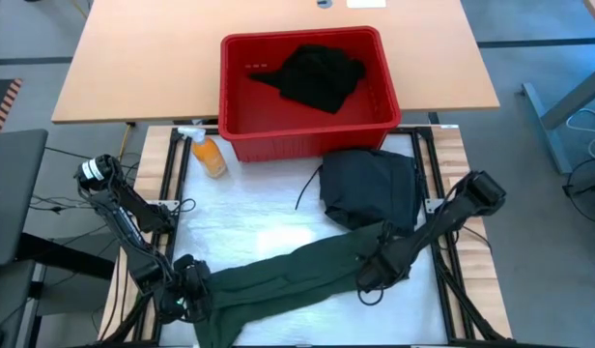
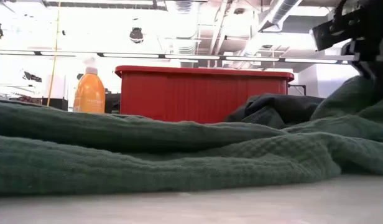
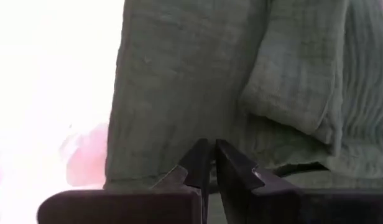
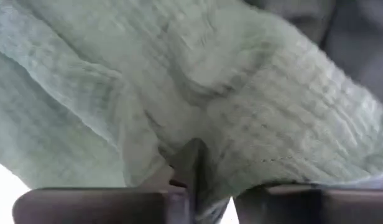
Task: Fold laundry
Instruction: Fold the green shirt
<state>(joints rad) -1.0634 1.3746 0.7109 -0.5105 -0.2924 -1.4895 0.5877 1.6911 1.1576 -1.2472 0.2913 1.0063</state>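
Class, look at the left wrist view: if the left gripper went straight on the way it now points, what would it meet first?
Most likely the green garment: the left gripper, fingers nearly together, points straight at its cloth, which fills the view ahead. Depth is unclear, so it may already be touching.

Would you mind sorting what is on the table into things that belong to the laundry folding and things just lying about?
Part of the job:
- green garment, spread across the table's front
- black garment, bunched beside it
- black garment in the basket
- left gripper and right gripper, both at the green garment

Just lying about:
- red basket
- orange bottle
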